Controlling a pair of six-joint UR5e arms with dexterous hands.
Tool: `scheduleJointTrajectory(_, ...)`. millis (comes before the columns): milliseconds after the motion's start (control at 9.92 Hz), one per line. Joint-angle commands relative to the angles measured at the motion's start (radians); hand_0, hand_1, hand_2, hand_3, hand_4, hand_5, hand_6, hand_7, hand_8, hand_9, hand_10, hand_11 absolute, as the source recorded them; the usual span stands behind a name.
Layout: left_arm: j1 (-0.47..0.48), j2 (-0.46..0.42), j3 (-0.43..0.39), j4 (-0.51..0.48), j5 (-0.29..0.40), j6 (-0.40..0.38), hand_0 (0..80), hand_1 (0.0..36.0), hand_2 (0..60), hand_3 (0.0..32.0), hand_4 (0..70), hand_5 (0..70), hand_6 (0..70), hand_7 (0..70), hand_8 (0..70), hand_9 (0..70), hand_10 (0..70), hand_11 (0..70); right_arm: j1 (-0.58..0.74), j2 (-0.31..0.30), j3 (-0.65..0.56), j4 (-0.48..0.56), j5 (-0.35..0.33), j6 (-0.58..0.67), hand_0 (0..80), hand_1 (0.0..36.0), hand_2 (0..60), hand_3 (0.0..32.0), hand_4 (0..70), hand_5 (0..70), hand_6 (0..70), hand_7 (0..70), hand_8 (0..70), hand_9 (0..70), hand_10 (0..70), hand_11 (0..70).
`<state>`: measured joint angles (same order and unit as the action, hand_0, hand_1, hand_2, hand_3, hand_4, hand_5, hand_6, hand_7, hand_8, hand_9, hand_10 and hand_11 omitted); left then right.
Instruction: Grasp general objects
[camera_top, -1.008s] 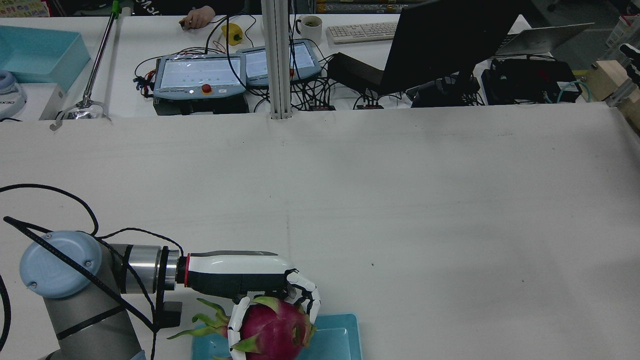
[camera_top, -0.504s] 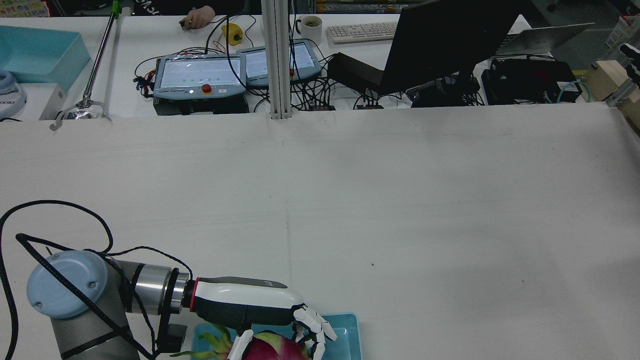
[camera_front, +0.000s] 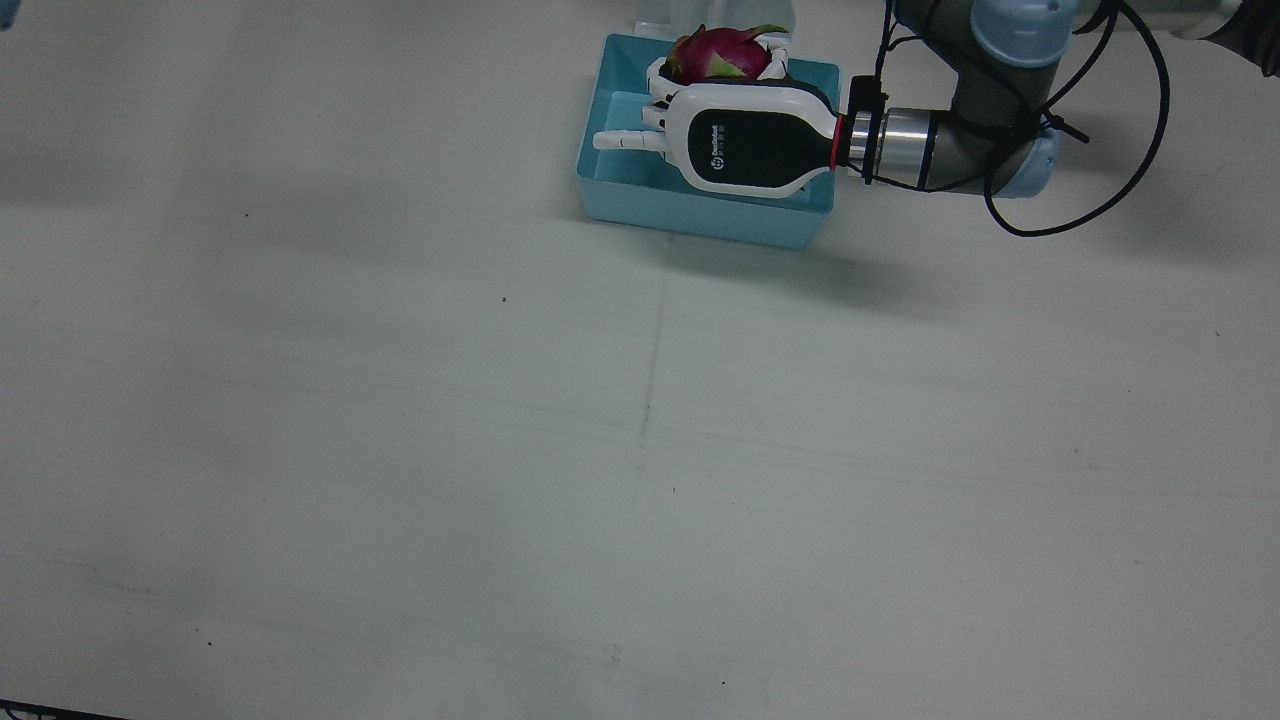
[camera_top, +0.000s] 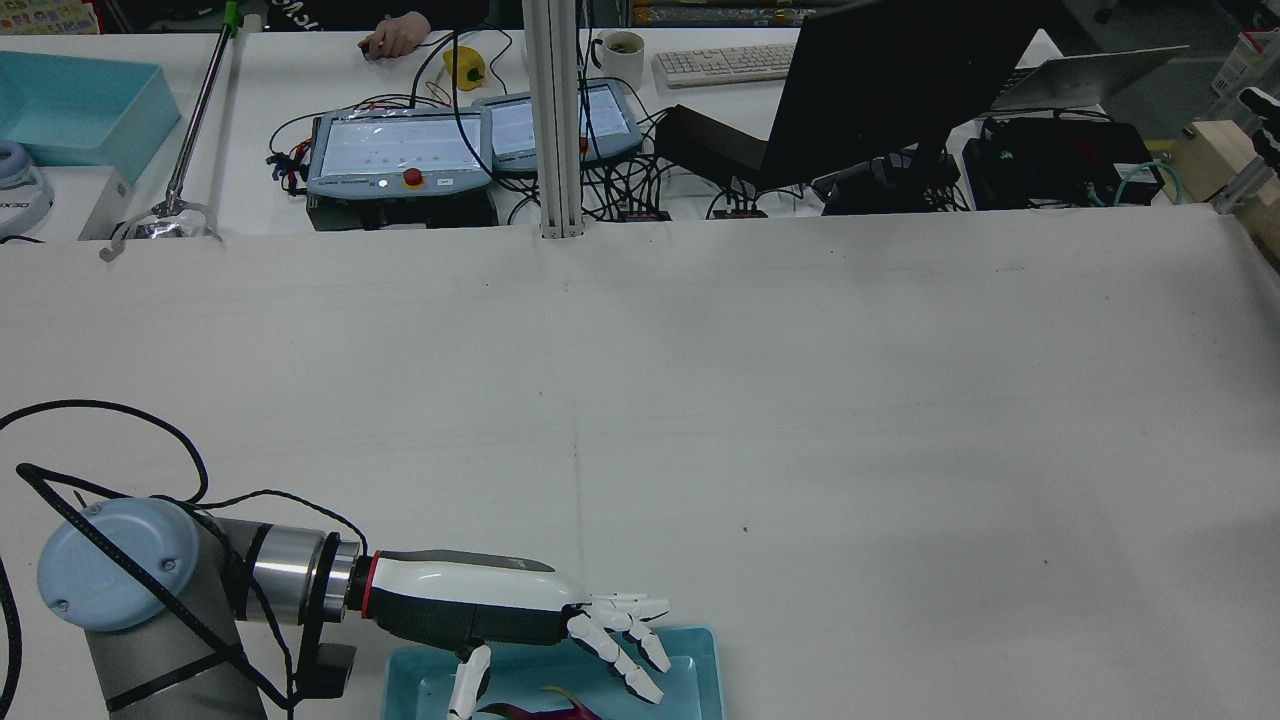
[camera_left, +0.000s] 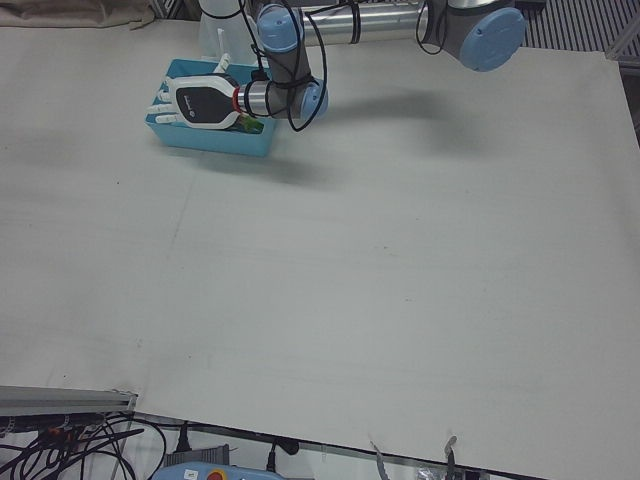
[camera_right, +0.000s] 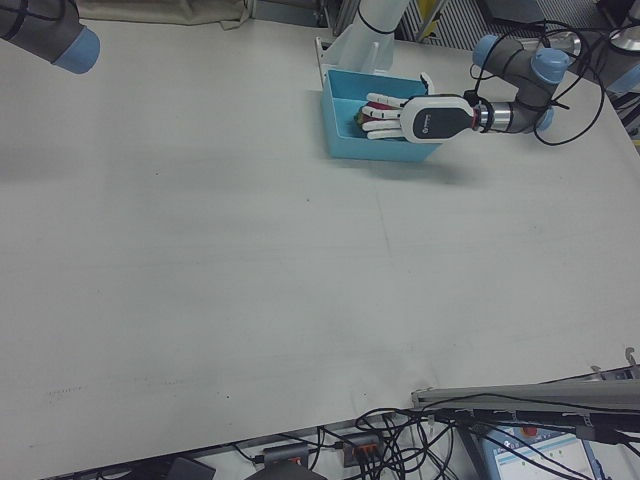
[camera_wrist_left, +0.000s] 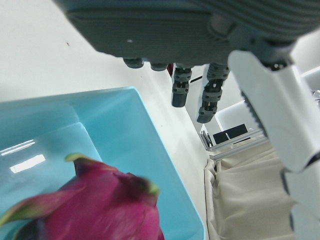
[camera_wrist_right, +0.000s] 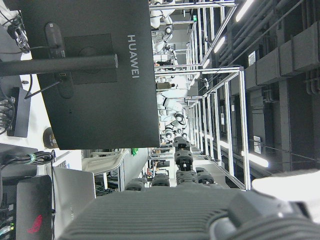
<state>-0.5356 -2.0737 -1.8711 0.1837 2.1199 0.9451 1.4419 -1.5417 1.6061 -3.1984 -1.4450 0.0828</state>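
A magenta dragon fruit (camera_front: 715, 55) with green scales lies in the light blue bin (camera_front: 700, 215) at the robot's edge of the table. My left hand (camera_front: 735, 135) hovers flat over the bin, open, fingers (camera_top: 625, 650) spread and off the fruit. In the rear view only a sliver of the dragon fruit (camera_top: 540, 710) shows under the left hand (camera_top: 480, 605). The left hand view has the dragon fruit (camera_wrist_left: 100, 210) below the palm, on the bin floor (camera_wrist_left: 130, 145). My right hand (camera_wrist_right: 190, 210) shows as a dark palm in its own view; its fingers are extended.
Beyond the table's far edge stand two teach pendants (camera_top: 400, 155), a black monitor (camera_top: 900, 80), a second blue bin (camera_top: 80, 105) and a person's hand (camera_top: 398, 35). The right arm's elbow (camera_right: 50, 30) hangs over the robot's side of the table. White tabletop (camera_front: 640, 450) spreads before the bin.
The left hand held the dragon fruit over the bin, sank with it, then opened its fingers. The fruit now lies loose in the bin.
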Motion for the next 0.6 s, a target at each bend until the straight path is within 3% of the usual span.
scheduleJointTrajectory(0, -0.052, 0.023, 0.012, -0.006, 0.002, -0.002, 51.9, 20.3, 16.4, 0.0, 21.9, 10.6, 11.8, 24.3, 1.3, 3.4, 0.0, 0.0, 0.0, 0.0, 0.0, 0.0, 0.0, 0.0, 0.0, 0.0, 0.0, 0.0, 0.0, 0.0, 0.0, 0.0, 0.0, 0.0, 0.0, 0.0)
scheduleJointTrajectory(101, -0.096, 0.023, 0.015, -0.012, 0.002, -0.017, 51.5, 19.7, 16.2, 0.0, 22.4, 10.5, 13.0, 27.0, 1.6, 4.0, 0.0, 0.0, 0.0, 0.0, 0.0, 0.0, 0.0, 0.0, 0.0, 0.0, 0.0, 0.0, 0.0, 0.0, 0.0, 0.0, 0.0, 0.0, 0.0, 0.0)
scheduleJointTrajectory(202, -0.148, 0.023, 0.045, -0.067, 0.002, -0.069, 50.5, 17.3, 13.8, 0.0, 24.8, 11.4, 17.0, 35.5, 3.7, 7.9, 1.4, 3.3, 0.0, 0.0, 0.0, 0.0, 0.0, 0.0, 0.0, 0.0, 0.0, 0.0, 0.0, 0.0, 0.0, 0.0, 0.0, 0.0, 0.0, 0.0)
scheduleJointTrajectory(302, -0.194, 0.021, 0.1, -0.111, 0.0, -0.097, 51.2, 16.1, 12.1, 0.0, 29.6, 16.9, 25.7, 48.7, 10.2, 18.4, 11.0, 17.2, 0.0, 0.0, 0.0, 0.0, 0.0, 0.0, 0.0, 0.0, 0.0, 0.0, 0.0, 0.0, 0.0, 0.0, 0.0, 0.0, 0.0, 0.0)
scheduleJointTrajectory(403, -0.228, 0.017, 0.148, -0.131, 0.0, -0.107, 52.3, 15.6, 11.6, 0.0, 33.2, 23.2, 33.9, 57.8, 17.4, 28.5, 24.4, 36.6, 0.0, 0.0, 0.0, 0.0, 0.0, 0.0, 0.0, 0.0, 0.0, 0.0, 0.0, 0.0, 0.0, 0.0, 0.0, 0.0, 0.0, 0.0)
scheduleJointTrajectory(504, -0.272, 0.011, 0.182, -0.163, -0.008, -0.129, 52.0, 12.4, 9.1, 0.0, 39.1, 31.5, 45.5, 70.0, 28.2, 42.5, 41.2, 58.7, 0.0, 0.0, 0.0, 0.0, 0.0, 0.0, 0.0, 0.0, 0.0, 0.0, 0.0, 0.0, 0.0, 0.0, 0.0, 0.0, 0.0, 0.0)
